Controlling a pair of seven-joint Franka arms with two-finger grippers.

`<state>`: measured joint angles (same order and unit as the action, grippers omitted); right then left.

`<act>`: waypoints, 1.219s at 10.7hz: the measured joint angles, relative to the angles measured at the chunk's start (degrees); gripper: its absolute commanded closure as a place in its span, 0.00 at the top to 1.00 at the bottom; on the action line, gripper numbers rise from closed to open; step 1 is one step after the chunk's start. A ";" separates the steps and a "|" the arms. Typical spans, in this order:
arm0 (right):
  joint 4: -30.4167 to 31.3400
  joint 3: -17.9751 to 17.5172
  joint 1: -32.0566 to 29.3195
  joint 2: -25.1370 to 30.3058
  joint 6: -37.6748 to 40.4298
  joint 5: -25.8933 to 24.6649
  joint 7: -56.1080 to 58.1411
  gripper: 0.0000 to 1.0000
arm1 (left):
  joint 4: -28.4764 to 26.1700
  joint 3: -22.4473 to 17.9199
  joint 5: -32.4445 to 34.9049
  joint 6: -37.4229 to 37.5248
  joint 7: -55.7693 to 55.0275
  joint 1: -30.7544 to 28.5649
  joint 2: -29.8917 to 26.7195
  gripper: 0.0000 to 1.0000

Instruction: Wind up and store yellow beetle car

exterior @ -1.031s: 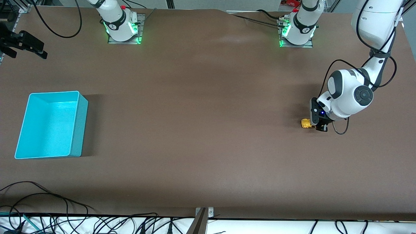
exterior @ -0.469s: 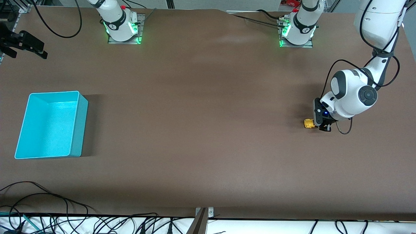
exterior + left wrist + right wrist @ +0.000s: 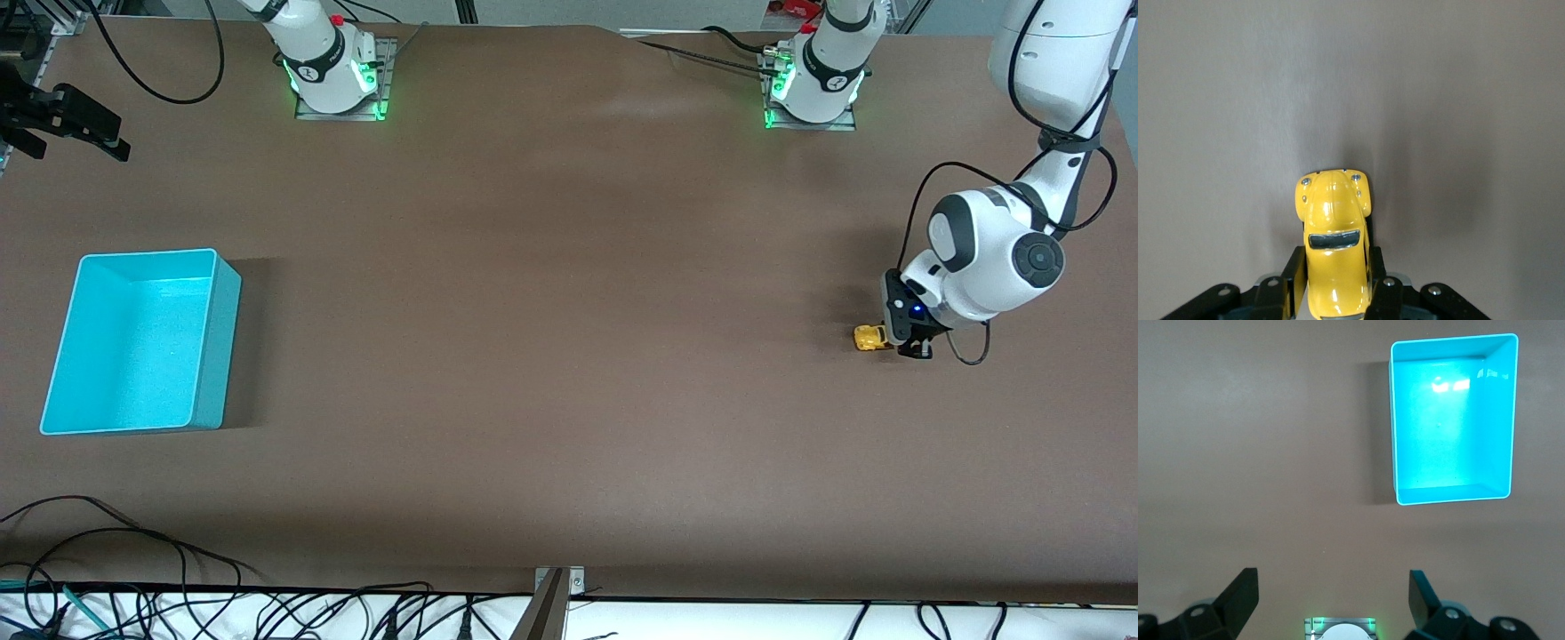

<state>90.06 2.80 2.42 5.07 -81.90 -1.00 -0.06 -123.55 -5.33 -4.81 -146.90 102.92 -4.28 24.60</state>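
Observation:
The yellow beetle car (image 3: 868, 339) stands on the brown table near the left arm's end. My left gripper (image 3: 900, 345) is down at the table and shut on the car's rear part. In the left wrist view the car (image 3: 1333, 213) sits between the two black fingers (image 3: 1295, 273), its rounded end pointing away from the gripper (image 3: 1336, 270). My right gripper (image 3: 1331, 597) is open and empty, held high over the table at the right arm's end, where the arm waits. The turquoise bin (image 3: 224, 347) is empty and stands far from the car.
The bin also shows in the right wrist view (image 3: 1451, 496), with the right arm's base plate (image 3: 1338, 628) below the gripper. Both arm bases (image 3: 336, 80) (image 3: 813, 89) stand along the table's edge farthest from the front camera. Cables (image 3: 133, 551) lie at the nearest edge.
My left gripper has slid the car along the table away from the bin, still shut on it. The right arm and the bin have not moved.

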 measured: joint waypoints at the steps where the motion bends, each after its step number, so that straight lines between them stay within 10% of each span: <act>1: 0.00 0.00 0.00 0.00 0.00 0.00 0.00 1.00 | 0.19 -0.51 0.00 0.03 1.17 -0.53 0.13 0.00; 2: 0.00 0.00 0.00 0.00 0.00 0.00 0.00 1.00 | 0.38 -0.99 0.00 0.06 2.20 -0.82 0.26 0.00; 3: 0.00 0.00 0.00 0.00 0.00 0.00 0.00 1.00 | 0.53 -1.14 0.00 0.16 2.41 -0.97 0.34 0.26; 4: 0.00 0.00 0.00 0.00 0.00 0.00 0.00 1.00 | 0.60 -1.14 0.00 0.25 2.41 -0.97 0.37 0.99; 13: 0.00 0.00 0.00 0.00 0.00 0.00 0.00 1.00 | 5.47 -0.91 -1.92 3.27 2.41 -0.88 2.68 1.00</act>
<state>90.06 2.80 2.42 5.07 -81.90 -1.00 -0.06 -118.08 -6.24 -6.73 -143.64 105.34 -5.17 27.28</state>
